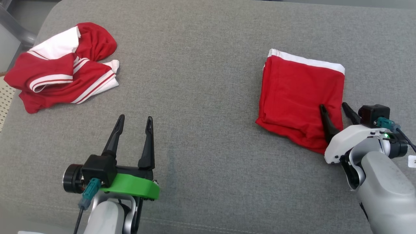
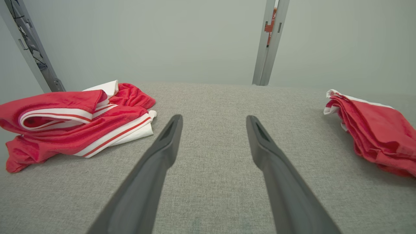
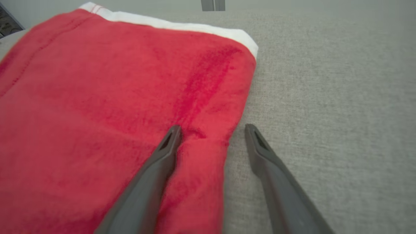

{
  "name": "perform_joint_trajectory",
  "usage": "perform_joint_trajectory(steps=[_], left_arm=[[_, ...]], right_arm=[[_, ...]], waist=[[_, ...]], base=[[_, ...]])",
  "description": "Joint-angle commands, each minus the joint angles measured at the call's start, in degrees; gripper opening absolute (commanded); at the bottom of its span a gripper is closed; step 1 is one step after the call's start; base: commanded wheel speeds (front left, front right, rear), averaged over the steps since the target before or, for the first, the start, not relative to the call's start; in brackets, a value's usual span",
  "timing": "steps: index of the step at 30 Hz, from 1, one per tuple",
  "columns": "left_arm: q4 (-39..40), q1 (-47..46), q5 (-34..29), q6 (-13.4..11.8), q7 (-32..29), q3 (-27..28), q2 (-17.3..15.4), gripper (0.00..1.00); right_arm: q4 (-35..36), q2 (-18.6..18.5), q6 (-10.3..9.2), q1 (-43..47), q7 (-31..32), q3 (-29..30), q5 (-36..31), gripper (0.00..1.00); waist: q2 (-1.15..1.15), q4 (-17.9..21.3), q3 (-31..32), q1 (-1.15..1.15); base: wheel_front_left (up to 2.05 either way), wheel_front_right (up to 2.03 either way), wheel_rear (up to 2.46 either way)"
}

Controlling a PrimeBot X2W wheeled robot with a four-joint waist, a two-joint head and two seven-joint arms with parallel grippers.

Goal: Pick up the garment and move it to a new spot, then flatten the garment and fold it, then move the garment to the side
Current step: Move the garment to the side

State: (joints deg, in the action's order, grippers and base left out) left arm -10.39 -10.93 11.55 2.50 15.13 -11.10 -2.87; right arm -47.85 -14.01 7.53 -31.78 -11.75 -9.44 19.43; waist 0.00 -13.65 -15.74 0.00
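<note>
A folded red garment point(image 1: 300, 94) with a white band along its far edge lies at the right of the grey cushion point(image 1: 195, 81). My right gripper point(image 1: 333, 108) is open at its near right corner, one finger over the red cloth point(image 3: 130, 97), the other over bare grey fabric beside the edge. A crumpled red and white striped garment point(image 1: 61, 66) lies at the far left. My left gripper point(image 1: 135, 122) is open above bare cushion at the front left, nothing between its fingers. From the left wrist, the crumpled garment point(image 2: 74, 120) lies left and the folded one point(image 2: 373, 130) right.
The grey cushion's left edge point(image 1: 19, 107) runs close by the crumpled garment. Metal frame posts point(image 2: 269, 42) stand behind the cushion against a pale wall. Bare grey fabric stretches between the two garments.
</note>
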Motion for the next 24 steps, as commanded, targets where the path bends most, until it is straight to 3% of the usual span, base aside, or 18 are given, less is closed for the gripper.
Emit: perform_joint_trajectory(steps=[1, 4, 5, 6, 7, 15, 24], left_arm=[[-0.11, -0.82, 0.58, -0.36, 0.01, -0.06, -0.06, 1.00], [-0.17, -1.05, 0.92, -0.49, 0.01, -0.43, -0.06, 1.00], [-0.14, -1.16, 0.99, -0.58, 0.01, -0.62, -0.07, 1.00], [-0.12, -1.22, 1.03, -0.59, 0.01, -0.73, -0.07, 1.00], [-0.11, -1.35, 1.10, -0.71, 0.01, -0.88, -0.07, 1.00], [0.98, -2.12, 1.63, -1.47, 0.02, -1.14, -0.06, 1.00], [3.89, -4.97, 1.23, -2.63, 0.01, -2.85, -0.06, 1.00]], right_arm=[[-1.76, 0.59, -0.08, 0.43, -0.11, 0.15, 0.44, 1.00], [-4.31, 2.00, -0.09, 0.38, -0.32, 0.01, 1.12, 1.00], [-4.82, 2.53, -0.09, 0.28, -0.39, -0.49, 1.70, 0.47], [-5.13, 2.81, -0.05, 0.25, -0.33, -1.02, 2.09, 0.17], [-5.44, 2.81, -0.04, 0.08, -0.37, -1.49, 2.61, 0.00], [-5.54, -3.29, -0.16, -5.98, -0.46, -5.74, 2.06, 0.00], [-0.24, -15.55, -0.10, -13.39, 2.85, -16.06, 3.28, 0.00]], waist=[[0.00, 0.05, -0.01, 0.00], [0.00, 0.08, -0.05, 0.00], [0.00, 0.06, -0.11, 0.00], [0.00, 0.06, -0.16, 0.00], [0.00, 0.05, -0.29, 0.00], [0.00, 0.72, -2.55, 0.00], [0.00, 5.09, -9.00, 0.00]], base=[[0.00, 0.00, 0.00], [0.00, 0.00, 0.00], [0.00, 0.00, 0.00], [0.00, 0.00, 0.00], [0.00, 0.00, 0.00], [0.00, 0.00, 0.00], [0.00, 0.00, 0.00]])
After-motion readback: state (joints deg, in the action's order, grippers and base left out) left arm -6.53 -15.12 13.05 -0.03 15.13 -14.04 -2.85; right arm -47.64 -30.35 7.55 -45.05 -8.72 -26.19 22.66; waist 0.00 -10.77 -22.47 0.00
